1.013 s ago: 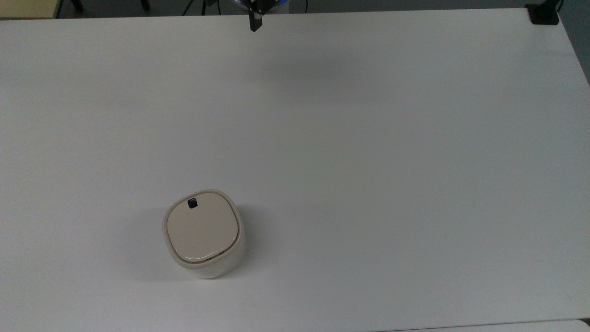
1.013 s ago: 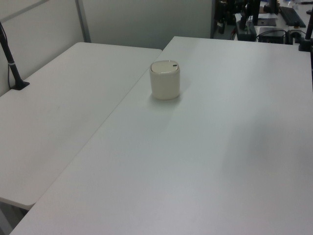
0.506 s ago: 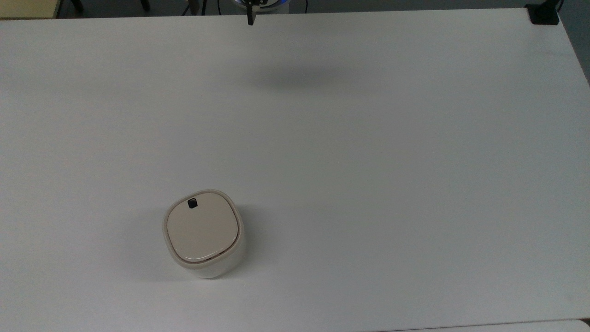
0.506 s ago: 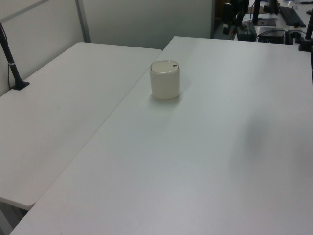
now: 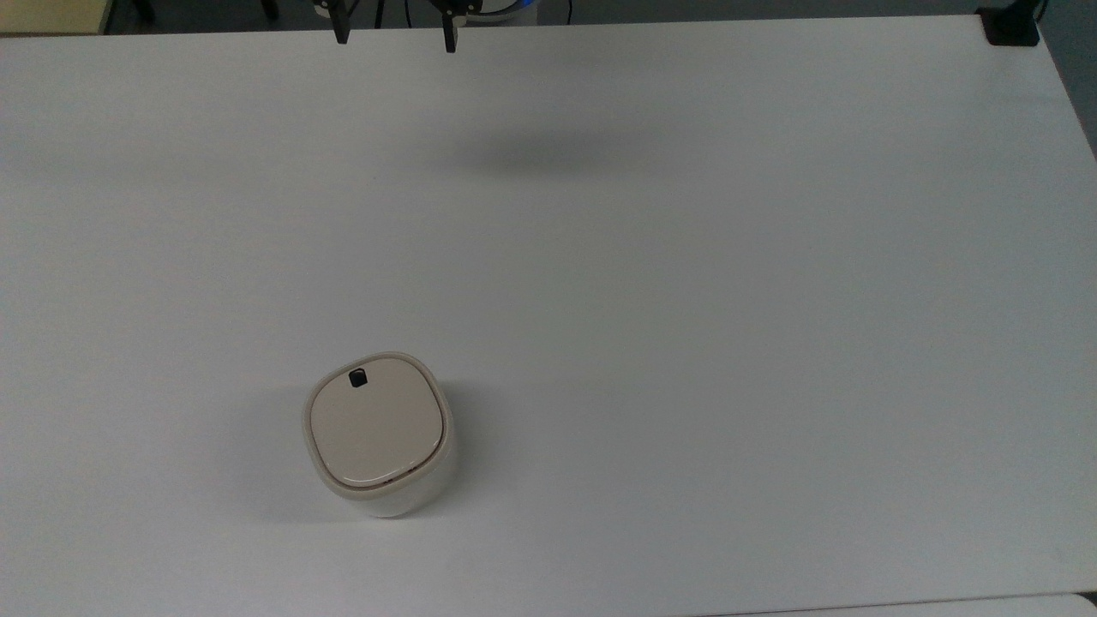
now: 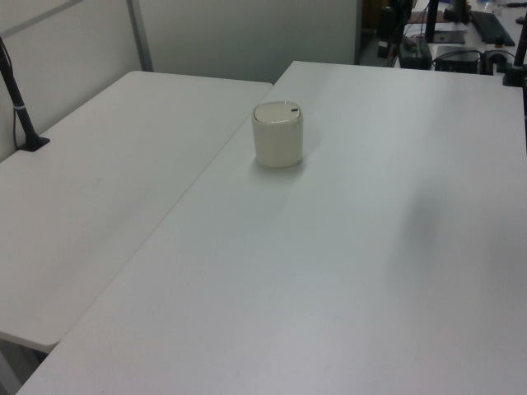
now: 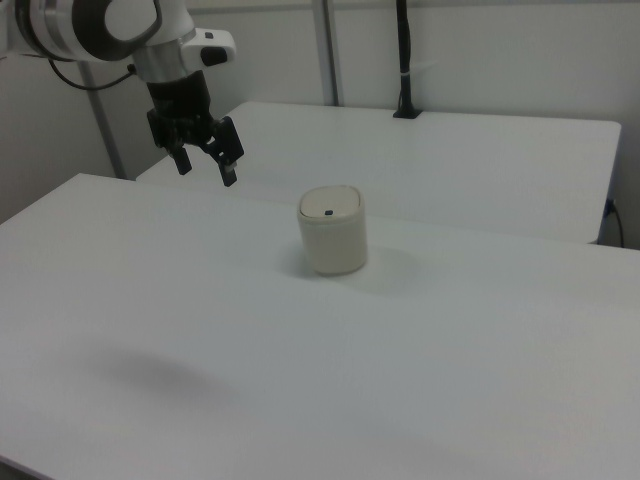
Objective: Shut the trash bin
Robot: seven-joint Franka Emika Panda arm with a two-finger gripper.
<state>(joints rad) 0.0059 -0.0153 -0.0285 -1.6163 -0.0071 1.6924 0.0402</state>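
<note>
Trash bin (image 5: 377, 446) first: it stands upright on the white table (image 5: 686, 300), toward the top view's lower left, with bare tabletop all around it. Its beige lid (image 5: 377, 424) lies flat and flush inside the cream rim, so the bin looks shut from where I stand. A small black tab (image 5: 357, 377) sits near the lid's edge, on the side facing the far end of the table in the top view. In the left view the bin (image 6: 277, 136) sits near the table's left edge, close to the seam with a second white table (image 6: 99, 206) alongside. In the right view it (image 7: 333, 232) is about mid-table, casting a soft shadow around its base.

Up in the air, well apart from the bin, hangs the gripper (image 7: 204, 162). Its two dark fingers (image 7: 228, 167) are spread wide with nothing between them. It points downward at the end of the white arm (image 7: 110, 25), over the far side of the table at the right view's left. In the top view the two fingertips (image 5: 450, 38) poke in at the upper edge, clearly separated, and a faint shadow lies on the table below them.

A black post (image 7: 403, 60) stands on the second table behind.
</note>
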